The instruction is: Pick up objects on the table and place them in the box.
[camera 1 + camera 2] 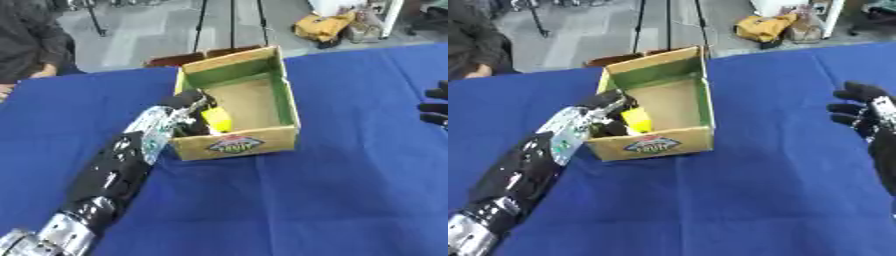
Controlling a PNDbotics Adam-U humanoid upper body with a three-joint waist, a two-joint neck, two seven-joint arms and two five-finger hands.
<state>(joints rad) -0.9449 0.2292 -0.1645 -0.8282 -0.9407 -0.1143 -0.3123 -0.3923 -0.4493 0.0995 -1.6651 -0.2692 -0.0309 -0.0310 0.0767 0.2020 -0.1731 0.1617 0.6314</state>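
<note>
My left arm comes in from the near left corner and runs diagonally up to the box [284, 95], which stands open on the blue tablecloth [332, 200] a little left of centre and toward the far side. The box is cardboard, green along the upper inside walls, plain brown on the floor, with a coloured printed label on its near outer wall. It sits slightly askew, its near left corner pointing toward my arm.

My left hand [186, 102] is over the near left corner of the box, reaching in past the left wall. Its fingers are curled round a yellow object [217, 119], which I see just inside the box against the near wall, tilted, its lower end hidden behind that wall. I cannot tell whether the object touches the box floor. I can make out only its colour and a rough oblong shape.

My right hand [866, 112] is at the right edge, well apart from the box and about level with it, above the cloth. Its fingers are spread, pointing left toward the box, and nothing is in it. I see only its fingertips in the left eye view.
</note>
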